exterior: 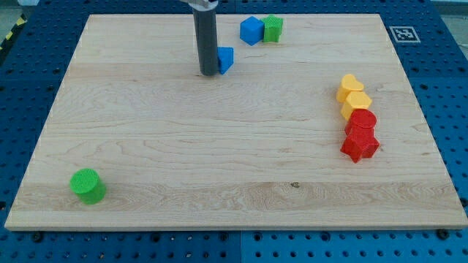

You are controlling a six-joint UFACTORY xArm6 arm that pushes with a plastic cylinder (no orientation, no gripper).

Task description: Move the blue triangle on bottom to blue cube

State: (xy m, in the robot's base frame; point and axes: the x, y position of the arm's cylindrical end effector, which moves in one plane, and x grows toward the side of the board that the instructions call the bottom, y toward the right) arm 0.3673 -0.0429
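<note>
My tip — the lower end of the straight dark rod — stands on the pale wooden bench near the view's top, touching or just beside the left face of the small blue triangular block. There are no fingers here, so nothing is held; the rod can only push. The blue cube sits up and to the view's right of the triangle, close but apart, with a green block touching its right side. So the line that matters runs from tip through triangle toward the cube — slightly steeper than the present contact suggests. I judge the tip should bear from lower left.
</note>
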